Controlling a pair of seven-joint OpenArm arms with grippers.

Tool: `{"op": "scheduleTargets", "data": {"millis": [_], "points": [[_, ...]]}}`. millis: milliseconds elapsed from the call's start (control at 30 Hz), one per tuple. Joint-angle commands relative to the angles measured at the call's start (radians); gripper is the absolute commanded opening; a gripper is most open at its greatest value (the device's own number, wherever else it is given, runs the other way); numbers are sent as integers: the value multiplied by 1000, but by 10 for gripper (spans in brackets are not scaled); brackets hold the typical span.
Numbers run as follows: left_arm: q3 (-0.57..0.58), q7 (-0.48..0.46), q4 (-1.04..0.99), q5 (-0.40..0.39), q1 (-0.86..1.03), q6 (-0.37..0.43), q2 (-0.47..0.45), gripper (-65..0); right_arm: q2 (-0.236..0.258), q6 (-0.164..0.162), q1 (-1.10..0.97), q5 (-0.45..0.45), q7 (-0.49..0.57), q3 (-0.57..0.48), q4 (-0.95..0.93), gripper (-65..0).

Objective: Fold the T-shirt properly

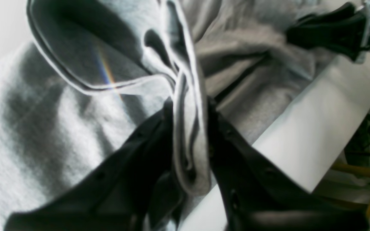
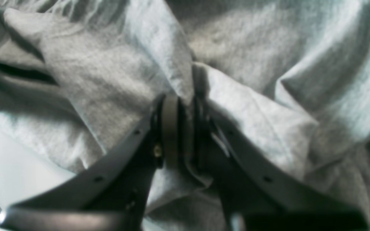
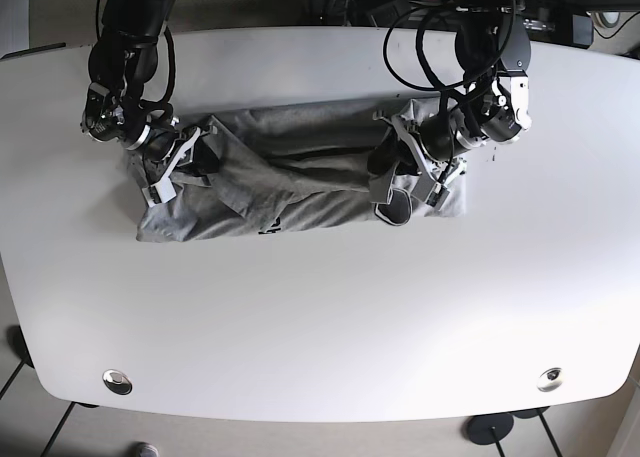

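Fabric fills both wrist views: the crumpled grey cotton T-shirt [image 3: 300,182] lies bunched in a wide band across the far half of the white rectangular tabletop [image 3: 320,317]; my left fingers [image 1: 189,128] are clenched on a rolled hem fold at one end; my right fingers [image 2: 185,128] pinch a raised ridge of cloth at the other end.
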Motion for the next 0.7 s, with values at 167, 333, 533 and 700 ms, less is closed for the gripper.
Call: {"op": "scheduleTargets", "data": {"millis": [167, 333, 533, 700], "points": [[32, -42, -105, -25, -87, 8, 0, -579, 4, -9, -4, -56, -60, -3, 0, -569], [81, -42, -125, -25, -108, 8, 0, -442, 4, -9, -4, -56, -60, -6, 0, -569], [188, -40, -122, -27, -128, 41, -5, -429, 4, -9, -2, -56, -60, -8, 0, -569], [346, -40, -108, -24, -182, 65, -3, -429, 4, -9, -2, -56, -60, -9, 0, -569]]}}
